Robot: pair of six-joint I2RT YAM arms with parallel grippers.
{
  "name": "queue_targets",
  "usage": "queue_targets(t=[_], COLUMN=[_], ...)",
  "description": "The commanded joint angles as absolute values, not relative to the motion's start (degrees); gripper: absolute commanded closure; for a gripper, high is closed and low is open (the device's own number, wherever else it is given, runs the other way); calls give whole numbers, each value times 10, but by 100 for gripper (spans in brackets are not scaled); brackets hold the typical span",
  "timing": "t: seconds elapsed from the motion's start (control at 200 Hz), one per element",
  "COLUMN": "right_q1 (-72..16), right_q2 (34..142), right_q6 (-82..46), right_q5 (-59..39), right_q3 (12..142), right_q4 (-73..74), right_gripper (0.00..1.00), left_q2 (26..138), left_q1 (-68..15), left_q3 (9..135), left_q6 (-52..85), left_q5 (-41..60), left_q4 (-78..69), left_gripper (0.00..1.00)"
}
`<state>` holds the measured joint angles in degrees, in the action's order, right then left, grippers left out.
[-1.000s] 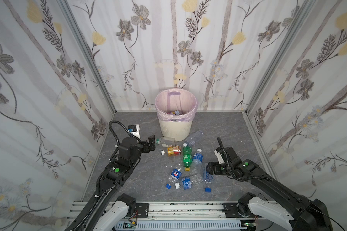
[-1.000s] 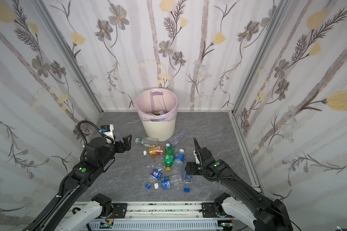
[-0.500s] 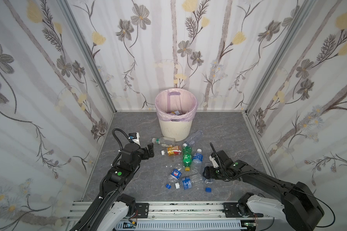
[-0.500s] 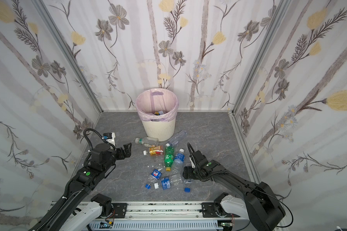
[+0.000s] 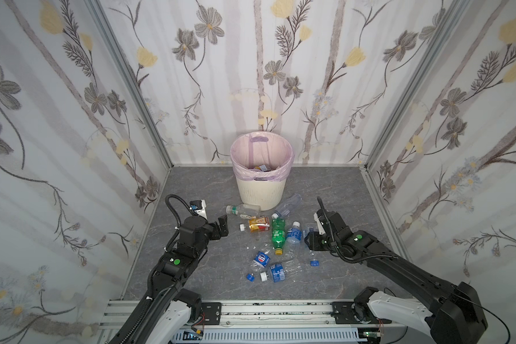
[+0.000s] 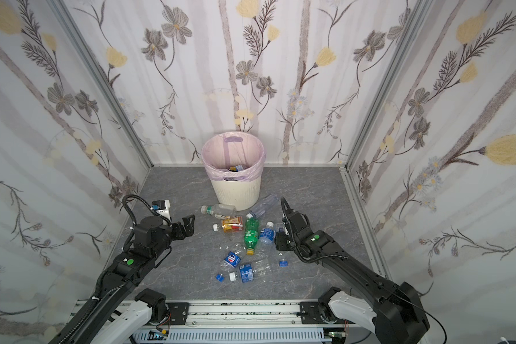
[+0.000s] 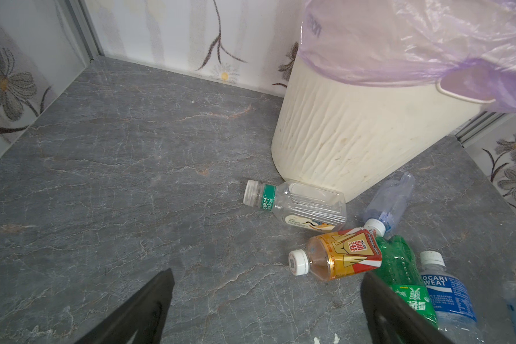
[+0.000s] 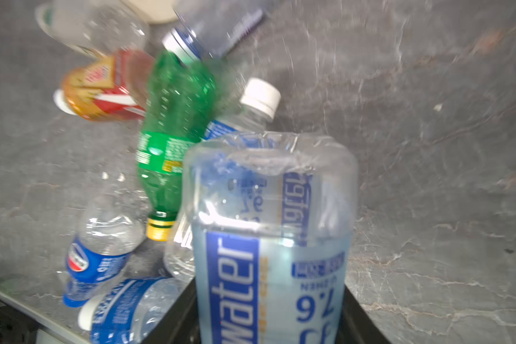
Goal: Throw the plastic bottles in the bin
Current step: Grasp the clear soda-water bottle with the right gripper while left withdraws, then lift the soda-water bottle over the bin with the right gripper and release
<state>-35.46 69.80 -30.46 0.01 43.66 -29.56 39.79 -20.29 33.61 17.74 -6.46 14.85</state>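
My right gripper [image 8: 268,321] is shut on a clear bottle with a blue "water" label [image 8: 268,226], its black fingers pressed against both sides. In both top views this gripper [image 5: 307,238] [image 6: 276,239] sits just right of the pile. Several plastic bottles lie on the floor: a green one [image 5: 277,232] [image 7: 399,268], a red-orange label one [image 5: 258,224] [image 7: 343,253], and a clear one [image 7: 298,202] against the bin [image 5: 261,193] [image 7: 355,134]. My left gripper [image 5: 222,226] [image 7: 265,277] is open and empty, left of the red-orange bottle.
A bottle with a blue cap [image 5: 250,277] [image 5: 314,262] and one with a white cap [image 5: 263,277] lie near the front of the grey floor. Flowered walls close in the back and both sides. A metal rail [image 5: 265,309] runs along the front edge. Some bottles lie inside the bin.
My right gripper has closed on the clear blue-label bottle and raised it off the floor. The left arm dropped lower and a little nearer, still open.
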Motion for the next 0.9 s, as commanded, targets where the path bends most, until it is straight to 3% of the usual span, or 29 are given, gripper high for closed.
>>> queue_targets(t=[0.0, 0.175, 0.315, 0.465, 0.595, 0.625, 0.68, 0.72, 0.804, 0.899], right_q1=[-356, -354, -352, -347, -337, -335, -327, -322, -305, -292], right_q2=[657, 599, 621, 737, 918, 975, 1071, 1136, 1223, 1211], right_q6=[-272, -240, -207, -175, -175, -180, -186, -190, -205, -208], right_q5=[28, 32, 7, -39, -77, -78, -74, -62, -80, -96], right_q3=[485, 558, 644, 770, 973, 1041, 1174, 1253, 1384, 1365], right_q4=[-289, -240, -191, -132, -105, -120, -163, -198, -260, -278], right_gripper=[47, 48, 47, 48, 48, 43, 13, 2, 0, 0], left_q2=[394, 395, 398, 419, 435, 434, 428, 424, 414, 403], left_q1=[-201, -202, -202, -201, -201, -201, -201, -202, -202, -202], left_q3=[336, 337, 337, 341, 352, 355, 358, 361, 365, 366], left_q6=[193, 186, 186, 168, 167, 166, 166, 165, 164, 163], left_q5=[-80, -68, -52, 0, 16, 21, 29, 39, 57, 70], left_q4=[142, 142, 142, 142, 142, 142, 142, 142, 143, 147], left_gripper=[0, 0, 0, 0, 0, 0, 0, 0, 0, 0])
